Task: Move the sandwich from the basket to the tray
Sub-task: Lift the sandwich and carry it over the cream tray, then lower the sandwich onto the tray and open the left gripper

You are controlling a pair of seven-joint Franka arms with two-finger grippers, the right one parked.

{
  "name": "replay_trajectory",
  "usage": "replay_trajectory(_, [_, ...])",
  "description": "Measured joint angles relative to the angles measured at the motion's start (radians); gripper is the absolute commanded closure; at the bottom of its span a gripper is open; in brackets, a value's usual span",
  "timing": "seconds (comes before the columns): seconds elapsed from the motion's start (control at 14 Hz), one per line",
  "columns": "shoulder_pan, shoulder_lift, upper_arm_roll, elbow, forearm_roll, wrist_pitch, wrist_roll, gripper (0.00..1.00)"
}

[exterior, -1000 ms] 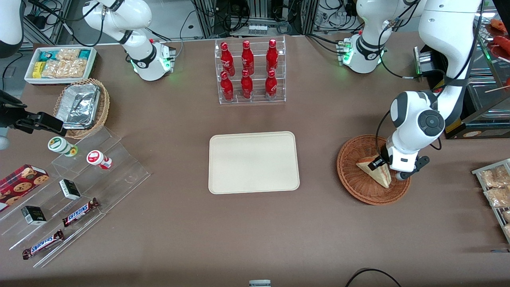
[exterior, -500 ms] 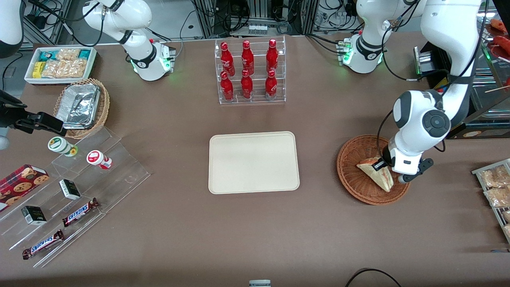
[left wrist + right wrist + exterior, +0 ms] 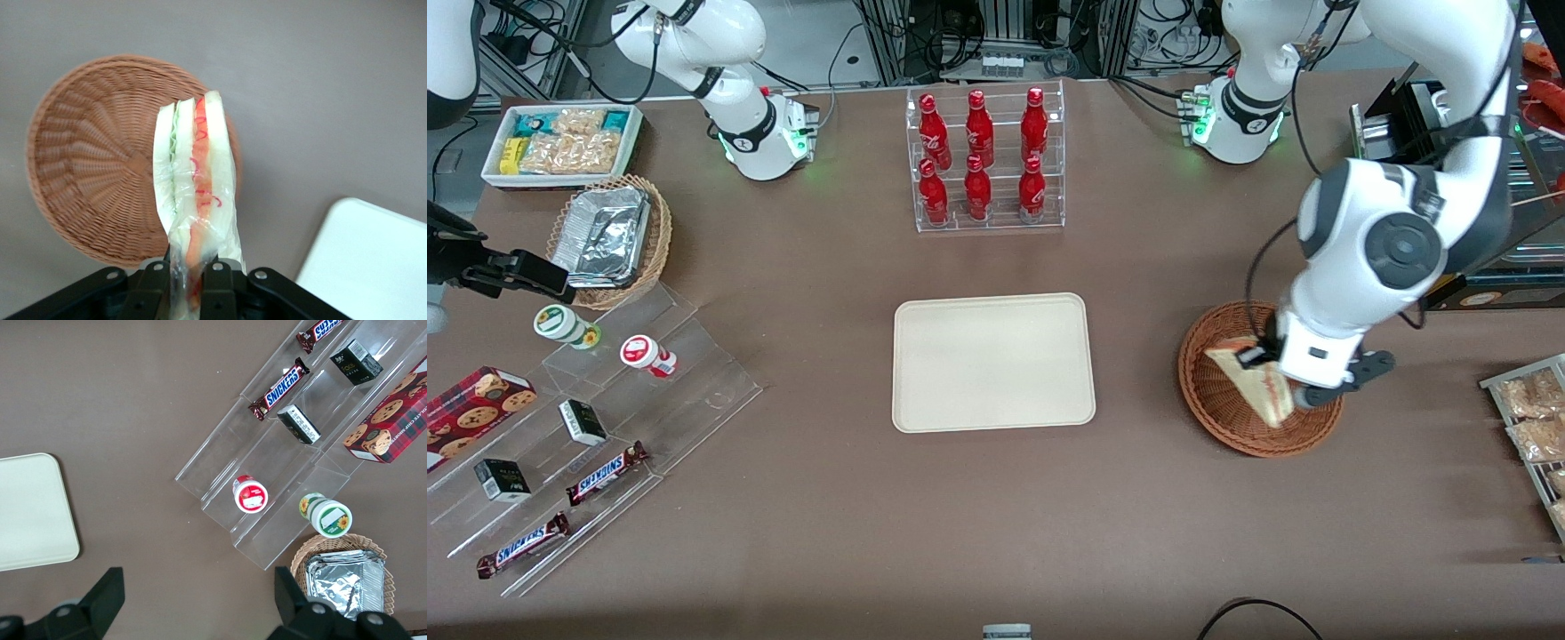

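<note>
Sandwich wedge of white bread in clear wrap (image 3: 195,183) is hanging pinched in the left gripper (image 3: 189,275) above the round reddish-brown wicker basket (image 3: 1214,391), right of the cream rectangular tray (image 3: 993,362) in the front frame.

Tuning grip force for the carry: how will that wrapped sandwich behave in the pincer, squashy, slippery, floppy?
Probably squashy: the pincer is shut on one corner of the sandwich, which is soft bread layers. Likely slippery, since the fingers bear on clear wrap rather than bread. Some droop or swing is possible, as the rest of the wedge hangs unsupported above the basket. It looks light.
</note>
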Motion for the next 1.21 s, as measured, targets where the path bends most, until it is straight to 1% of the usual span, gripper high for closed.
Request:
replay_trajectory(0.29, [-0.164, 0.058, -0.005, 0.046, 0.007, 0.001, -0.003, 1.0])
replay_trajectory(0.64, [-0.34, 0.232, -0.005, 0.193, 0.008, 0.004, -0.017, 1.0])
replay_trajectory(0.93, [-0.425, 0.361, -0.005, 0.293, 0.009, 0.069, -0.068, 1.0])
replay_trajectory(1.21, [-0.484, 0.434, -0.004, 0.322, 0.01, 0.156, -0.082, 1.0])
